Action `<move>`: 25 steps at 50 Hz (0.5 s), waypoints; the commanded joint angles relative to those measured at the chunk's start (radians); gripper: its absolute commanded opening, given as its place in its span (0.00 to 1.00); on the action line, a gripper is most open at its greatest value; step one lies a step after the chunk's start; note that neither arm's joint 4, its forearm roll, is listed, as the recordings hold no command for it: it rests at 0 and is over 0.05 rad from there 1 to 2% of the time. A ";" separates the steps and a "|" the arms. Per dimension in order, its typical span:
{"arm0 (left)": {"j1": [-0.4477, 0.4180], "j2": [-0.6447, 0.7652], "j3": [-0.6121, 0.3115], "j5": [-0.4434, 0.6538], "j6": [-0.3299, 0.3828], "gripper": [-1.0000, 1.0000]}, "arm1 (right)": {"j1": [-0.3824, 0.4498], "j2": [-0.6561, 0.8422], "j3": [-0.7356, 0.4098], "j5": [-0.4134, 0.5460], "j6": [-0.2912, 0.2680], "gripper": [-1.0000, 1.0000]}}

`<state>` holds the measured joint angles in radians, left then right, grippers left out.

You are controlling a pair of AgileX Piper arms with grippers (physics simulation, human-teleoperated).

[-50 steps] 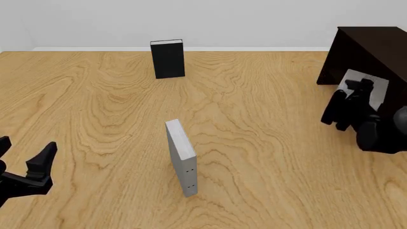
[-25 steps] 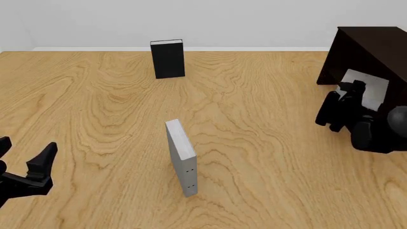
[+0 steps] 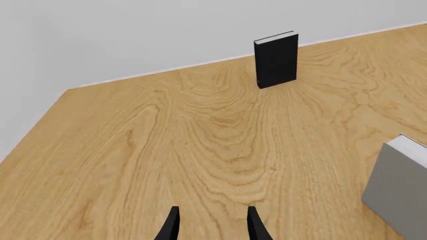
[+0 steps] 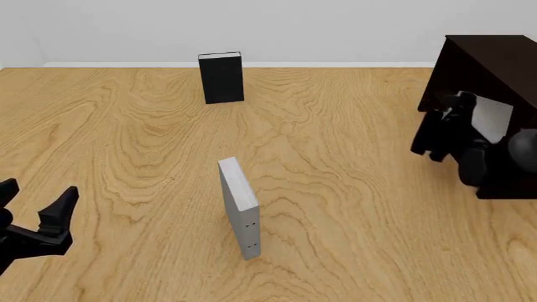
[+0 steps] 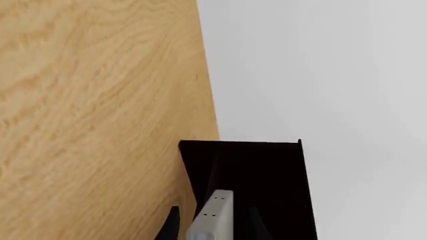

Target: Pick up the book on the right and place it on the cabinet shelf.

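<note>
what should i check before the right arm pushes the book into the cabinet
1. Book held: ok. The grey book sits between the right gripper's fingers.
2. Lined up with the opening: ok. In the right wrist view the book points into the cabinet's dark recess.
3. Book already on the shelf: cannot tell. The front view shows it at the cabinet's mouth, depth unclear.
4. Room inside: cannot tell, the recess is too dark.
5. Left gripper out of the way: ok. It is open at the table's near left.
6. Other books clear: ok. The black book and the second grey book stand apart.
</note>
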<state>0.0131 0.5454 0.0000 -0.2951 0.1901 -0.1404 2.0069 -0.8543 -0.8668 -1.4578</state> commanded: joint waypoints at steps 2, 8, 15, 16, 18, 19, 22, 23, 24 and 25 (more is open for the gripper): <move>-0.001 0.016 0.000 -0.015 -0.002 1.00 | 0.022 -0.009 -0.023 0.025 0.004 1.00; -0.002 0.022 0.000 -0.019 -0.001 1.00 | 0.023 -0.016 -0.032 0.029 0.004 1.00; -0.002 0.011 0.000 -0.009 0.000 1.00 | 0.023 -0.012 -0.034 0.028 0.005 1.00; -0.001 0.007 0.000 -0.005 -0.003 1.00 | 0.022 -0.011 -0.034 0.023 0.004 1.00; 0.000 0.005 0.000 -0.003 -0.003 1.00 | 0.022 -0.011 -0.037 0.028 0.010 1.00; -0.002 0.006 0.000 -0.001 -0.001 1.00 | 0.021 -0.008 -0.036 0.026 0.007 1.00; -0.002 0.002 0.000 0.002 -0.002 1.00 | 0.019 -0.002 -0.040 0.028 0.008 1.00; -0.003 0.002 0.000 0.002 -0.002 1.00 | 0.017 0.001 -0.041 0.026 0.006 1.00; -0.002 -0.002 0.000 0.005 0.000 1.00 | 0.014 0.006 -0.043 0.022 0.004 1.00; -0.002 -0.006 0.000 0.008 -0.002 1.00 | 0.008 0.009 -0.044 0.022 0.003 1.00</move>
<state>0.0115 0.5516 0.0000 -0.2983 0.1886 -0.1223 2.0014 -0.8884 -0.8429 -1.4531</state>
